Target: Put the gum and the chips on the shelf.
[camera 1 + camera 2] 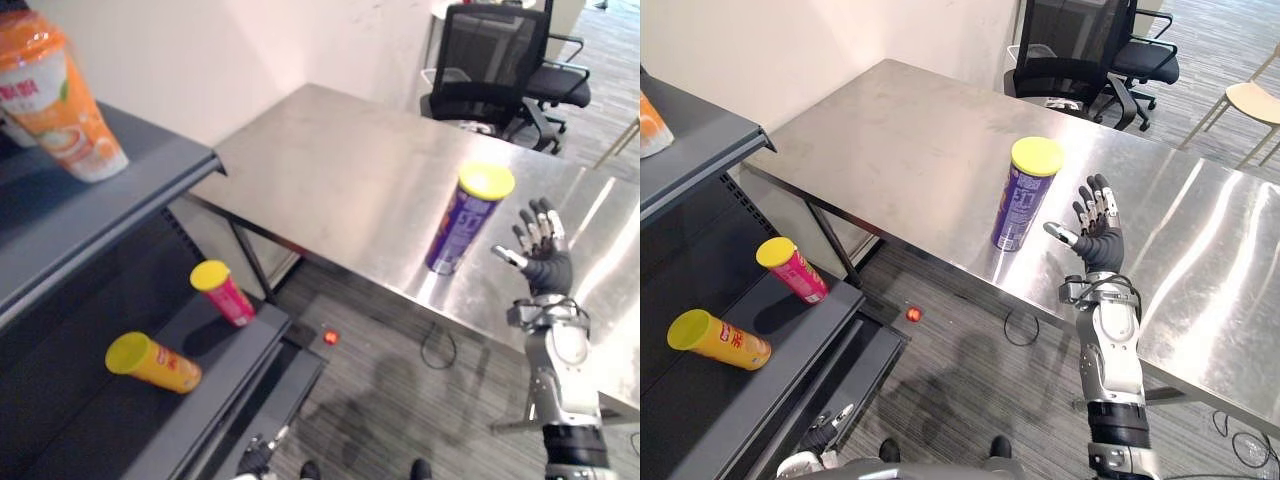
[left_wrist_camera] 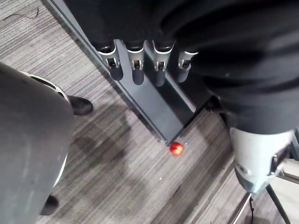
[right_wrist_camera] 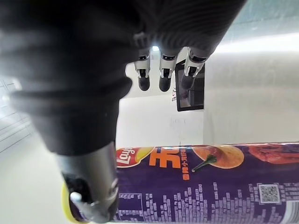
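Standing at the left, a dark grey metal shelf (image 1: 160, 165) carries an orange-and-white printed cup (image 1: 60, 100) with a domed lid on its upper board. On the lower board stand two round tubes: a yellow tube (image 1: 155, 363) with a yellow cap, and nearer the edge a pink tube (image 1: 225, 292), also yellow-capped. Which of them holds gum cannot be told.

The left hand (image 1: 257, 460) hangs low by the shelf's foot, over grey ribbed carpet, its fingers (image 2: 136, 70) straight, relaxed and holding nothing. A small red ball (image 1: 331, 337) rests on the floor near the shelf's corner.

The bench (image 1: 340, 170) is brushed steel, smooth and reflective. A black mesh office chair (image 1: 490, 60) stands behind it. The chips can (image 1: 465, 220) stands upright near the bench's front edge, a purple cylinder with a yellow plastic lid and a label crowded with small print and pictures of chips. The right hand (image 1: 542, 258) is raised just beside the can, apart from it, the forearm upright, the fingers (image 1: 1100, 205) spread wide and pointing up, the thumb reaching toward the can.
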`<state>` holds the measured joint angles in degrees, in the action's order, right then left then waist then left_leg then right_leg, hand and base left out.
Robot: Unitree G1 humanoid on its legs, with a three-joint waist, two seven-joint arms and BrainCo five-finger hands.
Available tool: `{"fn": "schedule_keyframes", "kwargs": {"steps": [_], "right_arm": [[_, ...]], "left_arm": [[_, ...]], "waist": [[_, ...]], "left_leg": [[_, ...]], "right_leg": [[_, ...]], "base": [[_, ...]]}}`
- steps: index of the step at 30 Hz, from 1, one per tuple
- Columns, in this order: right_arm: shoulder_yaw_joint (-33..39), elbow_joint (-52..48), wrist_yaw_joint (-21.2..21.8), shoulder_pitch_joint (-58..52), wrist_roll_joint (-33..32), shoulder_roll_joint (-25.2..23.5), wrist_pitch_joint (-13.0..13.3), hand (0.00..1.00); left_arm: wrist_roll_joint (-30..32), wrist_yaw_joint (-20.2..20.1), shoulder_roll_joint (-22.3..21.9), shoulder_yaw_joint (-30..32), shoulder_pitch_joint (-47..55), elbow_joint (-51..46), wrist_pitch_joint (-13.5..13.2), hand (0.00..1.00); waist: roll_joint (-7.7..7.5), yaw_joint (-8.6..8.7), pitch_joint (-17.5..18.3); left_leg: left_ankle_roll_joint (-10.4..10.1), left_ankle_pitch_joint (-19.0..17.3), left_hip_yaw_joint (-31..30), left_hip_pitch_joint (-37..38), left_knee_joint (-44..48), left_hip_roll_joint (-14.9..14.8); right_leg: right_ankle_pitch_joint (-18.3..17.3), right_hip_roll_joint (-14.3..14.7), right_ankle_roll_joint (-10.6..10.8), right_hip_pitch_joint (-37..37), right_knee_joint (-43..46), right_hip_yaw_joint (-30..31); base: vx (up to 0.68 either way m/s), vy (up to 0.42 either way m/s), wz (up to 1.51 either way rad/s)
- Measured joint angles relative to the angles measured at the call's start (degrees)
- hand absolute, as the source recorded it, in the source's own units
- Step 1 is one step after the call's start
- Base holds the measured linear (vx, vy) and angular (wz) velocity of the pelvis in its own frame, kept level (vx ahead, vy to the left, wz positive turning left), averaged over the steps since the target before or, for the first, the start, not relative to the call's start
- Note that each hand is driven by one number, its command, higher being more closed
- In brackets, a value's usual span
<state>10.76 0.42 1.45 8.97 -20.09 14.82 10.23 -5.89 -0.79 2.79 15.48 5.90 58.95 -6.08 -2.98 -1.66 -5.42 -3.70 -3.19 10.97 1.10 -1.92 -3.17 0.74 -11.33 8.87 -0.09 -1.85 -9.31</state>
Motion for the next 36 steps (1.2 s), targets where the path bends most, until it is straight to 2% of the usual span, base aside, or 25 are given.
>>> {"fn": "schedule_keyframes", "kwargs": {"steps": [17,22,23,36], "right_arm": [[-3.4,2.8,0.0,5.4,0.1,0.6,-0.5,0.0],[-5.4,2.9,0.3,6.8,1.6,0.6,-1.5,0.0],[-5.9,3.4,0.3,7.2,1.7,0.6,-1.6,1.0],[-8.9,5.5,0.2,9.0,3.8,0.5,-2.2,1.0]], "left_arm": [[0.0,0.0,0.2,-0.5,-0.4,-0.7,0.0,0.0],[0.0,0.1,0.2,-0.5,-0.9,-0.7,0.0,0.0],[0.0,0.1,0.2,-0.5,-1.0,-0.7,0.0,0.0],[0.0,0.5,0.6,-0.6,-1.2,-0.8,0.1,0.0]], "waist": [[-0.18,-0.38,-1.6],[-0.24,-0.71,-2.3],[-0.3,-0.83,-2.5],[-0.59,-0.76,-2.7]], "left_leg": [[0.1,1.3,-1.0,-0.1,-2.0,0.1],[0.1,1.3,-1.0,-0.1,-2.0,0.1],[0.1,1.3,-1.1,-0.1,-2.0,0.1],[0.1,1.6,-3.2,-0.9,-1.9,0.1]], "right_leg": [[-0.1,0.0,-0.1,-0.3,0.0,-1.2],[-0.1,0.1,-0.1,-0.3,0.0,-1.2],[-0.1,0.1,-0.1,-0.3,0.0,-1.2],[-0.1,0.1,-0.1,0.3,0.0,-3.4]], "base": [[0.0,-0.008,0.03],[0.0,0.0,0.0],[0.0,0.0,0.0],[0.0,-0.018,0.09]]}}
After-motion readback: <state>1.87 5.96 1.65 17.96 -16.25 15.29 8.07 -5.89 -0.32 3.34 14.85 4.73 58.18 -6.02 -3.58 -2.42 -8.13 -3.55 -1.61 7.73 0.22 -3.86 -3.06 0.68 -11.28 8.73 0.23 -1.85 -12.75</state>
